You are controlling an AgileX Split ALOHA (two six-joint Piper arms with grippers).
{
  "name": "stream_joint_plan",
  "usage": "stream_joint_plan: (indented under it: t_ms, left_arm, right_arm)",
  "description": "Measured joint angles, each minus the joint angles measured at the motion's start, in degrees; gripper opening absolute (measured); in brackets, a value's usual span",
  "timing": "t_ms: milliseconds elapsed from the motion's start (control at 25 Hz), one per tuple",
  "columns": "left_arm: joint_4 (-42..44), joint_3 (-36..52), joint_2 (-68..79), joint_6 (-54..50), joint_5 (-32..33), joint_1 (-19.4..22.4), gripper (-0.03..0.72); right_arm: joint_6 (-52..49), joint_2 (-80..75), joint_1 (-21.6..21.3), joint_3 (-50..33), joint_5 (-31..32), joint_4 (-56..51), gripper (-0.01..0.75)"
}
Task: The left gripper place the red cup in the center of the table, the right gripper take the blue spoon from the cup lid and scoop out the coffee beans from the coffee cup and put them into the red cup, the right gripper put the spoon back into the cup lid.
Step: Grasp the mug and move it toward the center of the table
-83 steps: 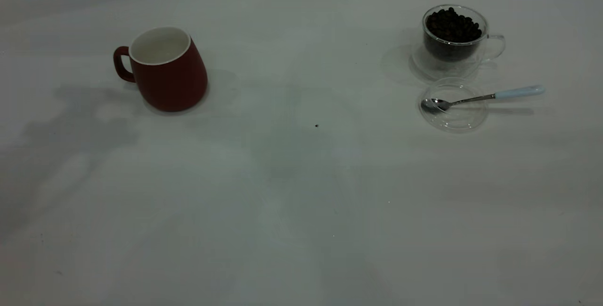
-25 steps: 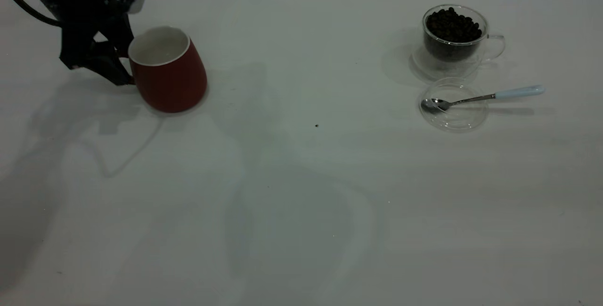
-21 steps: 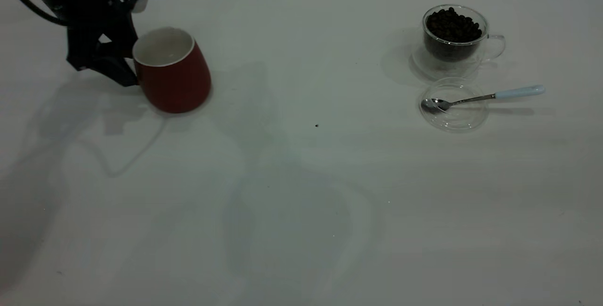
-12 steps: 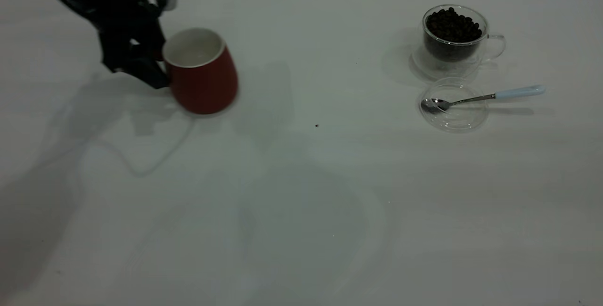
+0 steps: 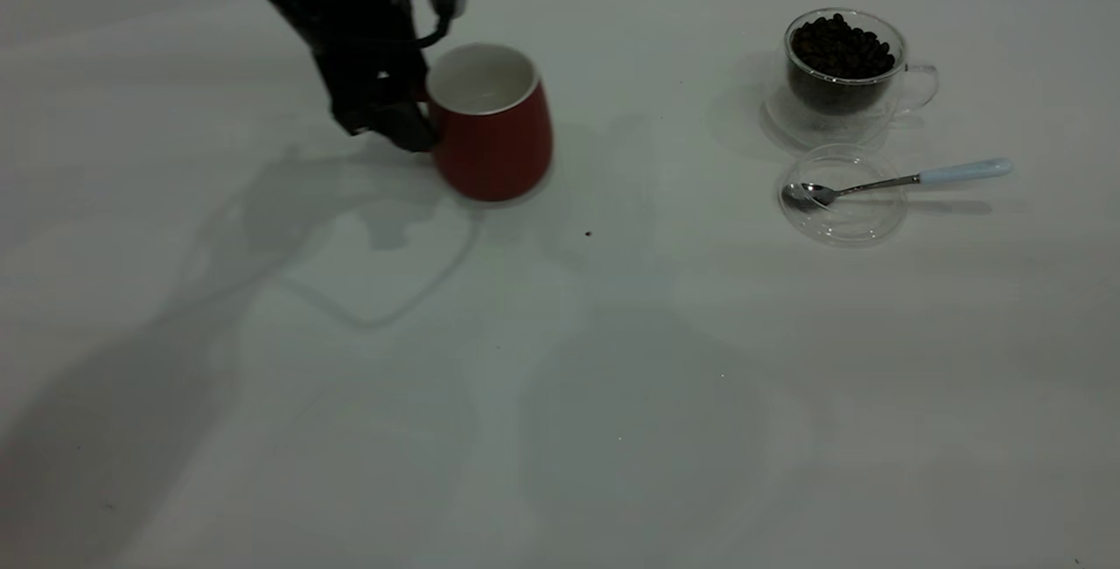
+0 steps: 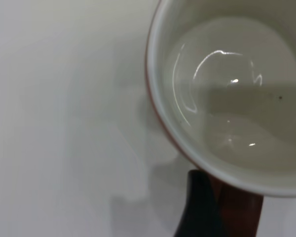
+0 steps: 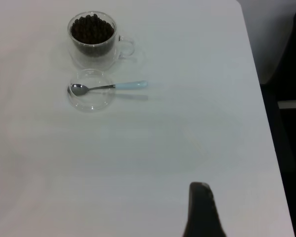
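Pushed rightward since before, cup [image 5: 493, 127] now nears table [image 5: 560, 376] centre — left gripper [image 5: 411, 114] open at its handle; right gripper's [image 7: 201, 212] spread — cannot tell.

Red cup [image 5: 493, 136]: glossy glazed ceramic, white inside. Coffee cup [image 5: 844, 70] & lid [image 5: 843, 199]: clear glass/plastic. Spoon [image 5: 892, 181]: shiny metal bowl. Table [image 5: 560, 394]: matt.

You see dim, even light on counter [image 5: 612, 376]; broad soft arm shadows fall toward camera. Glare streaks inside red cup [image 6: 227, 89] in left wrist view. Slight softness throughout.
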State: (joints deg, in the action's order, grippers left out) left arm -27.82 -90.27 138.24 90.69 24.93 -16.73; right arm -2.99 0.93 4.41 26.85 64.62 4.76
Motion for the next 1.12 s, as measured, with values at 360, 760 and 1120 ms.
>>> stream_joint_plan:
  t_ms: [360,760,1120]
  left_arm:
    - [-1.3,0.0,0.0,-0.4,-1.0,-3.0,0.587]
    - [-1.3,0.0,-3.4,-1.1,-0.5,-2.6,0.587]
    - [1.7,0.0,-9.2,-3.5,8.1,-2.2,0.587]
  right_arm:
    - [0.0,0.0,0.0,0.0,0.0,0.0,0.543]
    - [0.0,0.0,0.0,0.0,0.0,0.0,0.543]
    - [0.0,0.0,0.0,0.0,0.0,0.0,0.543]
